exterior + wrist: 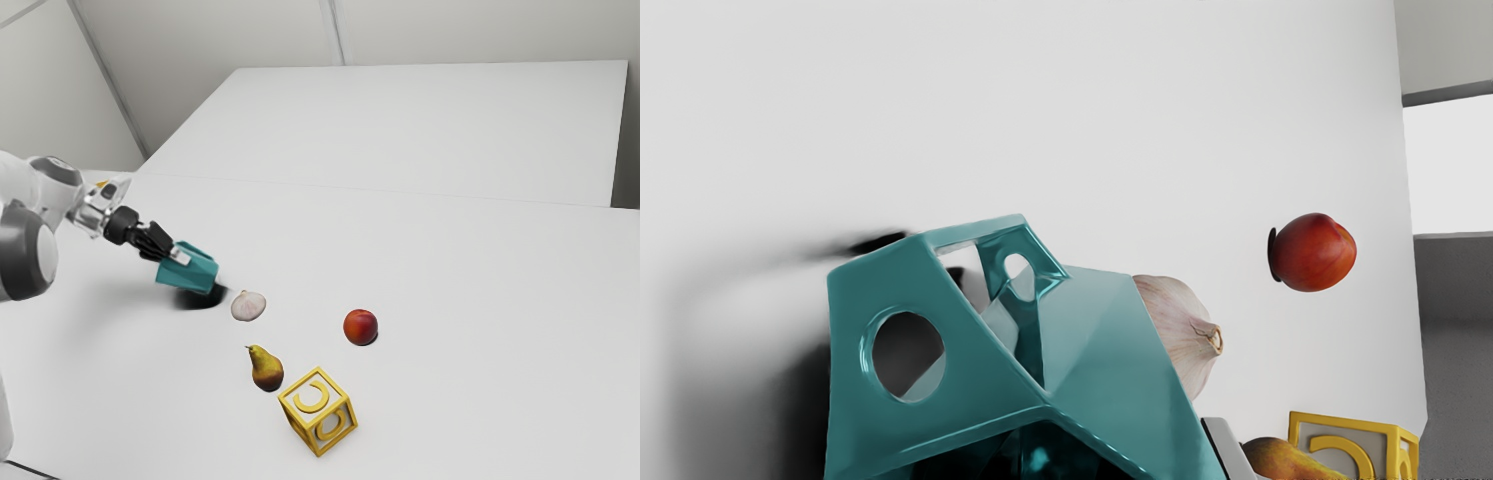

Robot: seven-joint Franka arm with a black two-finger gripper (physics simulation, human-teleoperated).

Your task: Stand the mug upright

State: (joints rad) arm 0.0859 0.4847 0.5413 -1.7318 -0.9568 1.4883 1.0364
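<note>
One seven-joint arm enters from the exterior view's left, ending in a black two-finger gripper (178, 256) that appears closed on the mug, its fingers parted only as far as the piece between them requires; one fingertip (1230, 450) lies along the outer wall, while the other is hidden, so the exact gap cannot be told. Next, the teal mug (196, 273), with its angular, pierced handle (906, 253), hangs tilted at the gripper, seemingly just clear of the table (470, 270), a dark shadow beneath it; its mouth opens toward the hand. Farther right follow the garlic bulb (248, 306), near the mug, then the pear (266, 369), the yellow-framed letter block (318, 411) and the red peach-like fruit (361, 327), all apart from the mug in the exterior view. The step in hand is judged to be the righting of the held mug, which is not yet upright. The next move calls for turning the wrist until the base faces down, then lowering until it seats flat, and only then release; early release could let it topple toward the garlic.
</note>
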